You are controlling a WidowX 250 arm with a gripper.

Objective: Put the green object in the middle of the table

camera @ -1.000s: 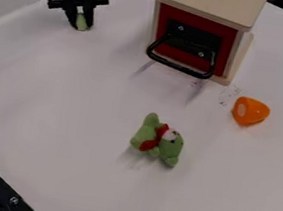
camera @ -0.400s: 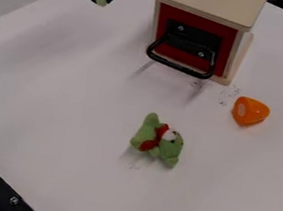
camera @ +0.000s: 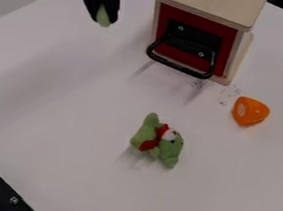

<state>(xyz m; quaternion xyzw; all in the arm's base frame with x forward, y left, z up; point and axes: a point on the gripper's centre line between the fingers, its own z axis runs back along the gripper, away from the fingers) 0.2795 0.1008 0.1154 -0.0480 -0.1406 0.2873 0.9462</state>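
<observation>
We take the pale green piece (camera: 103,19) as the task's thing; it hangs at eleven o'clock in the view, above the worktop (camera: 225,191). Only its rounded lower end shows, so we cannot name it more closely. We judge it light and easy to carry; whether it is stiff or soft, we cannot tell. If its skin is smooth, that tapering end could slip, so we would hold it by the flanks, higher up where it looks broader, with a firm but moderate squeeze.

The gripper (camera: 103,16) is closed on the piece: its two fingers stand a little apart, one against each side, with the end poking out below them. It touches neither the toy house (camera: 198,38) at one o'clock nor the green plush toy (camera: 148,131) at five o'clock, just off the view's centre. We would set the piece down clear of that plush.
</observation>
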